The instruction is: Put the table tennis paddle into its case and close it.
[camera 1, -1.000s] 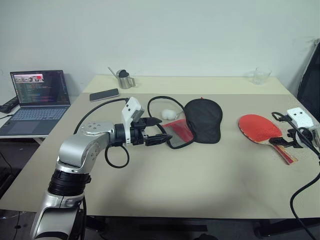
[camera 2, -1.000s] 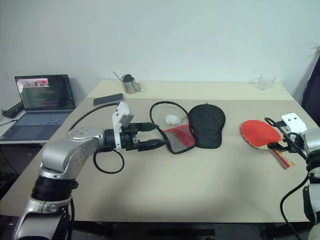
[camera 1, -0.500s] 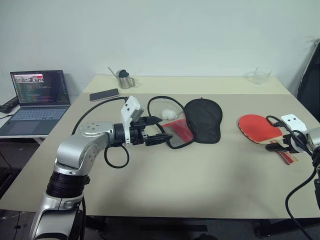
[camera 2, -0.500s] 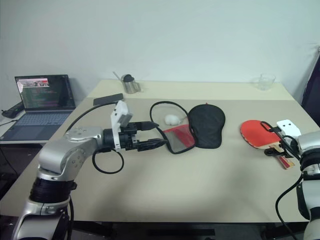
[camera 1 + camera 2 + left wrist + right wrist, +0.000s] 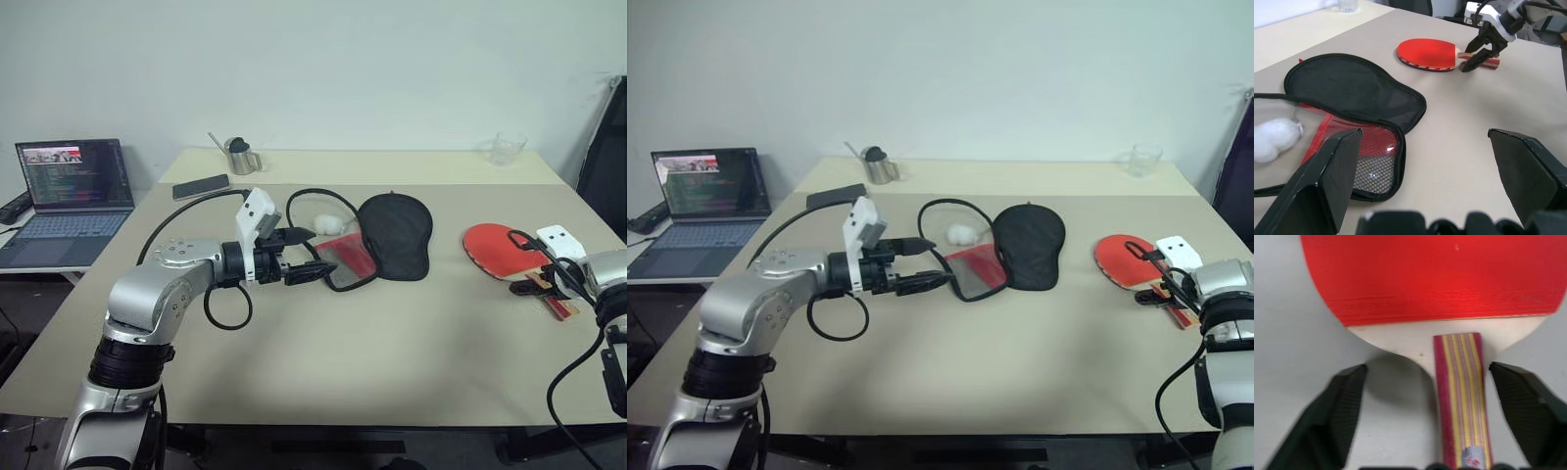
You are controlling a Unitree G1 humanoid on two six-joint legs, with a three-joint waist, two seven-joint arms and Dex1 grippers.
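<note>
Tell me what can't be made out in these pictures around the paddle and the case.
- Paddle: in the right wrist view the top and right edges cut off the red face; its far side can't be seen.
- Case: in the left wrist view a left finger covers its near corner.
- White lump within the rim of the case's open cover: too blurred to identify.
- Laptop screen: text too small.

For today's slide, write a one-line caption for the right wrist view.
Open right gripper poised astride the striped wooden handle of the red paddle lying on the table.
</note>
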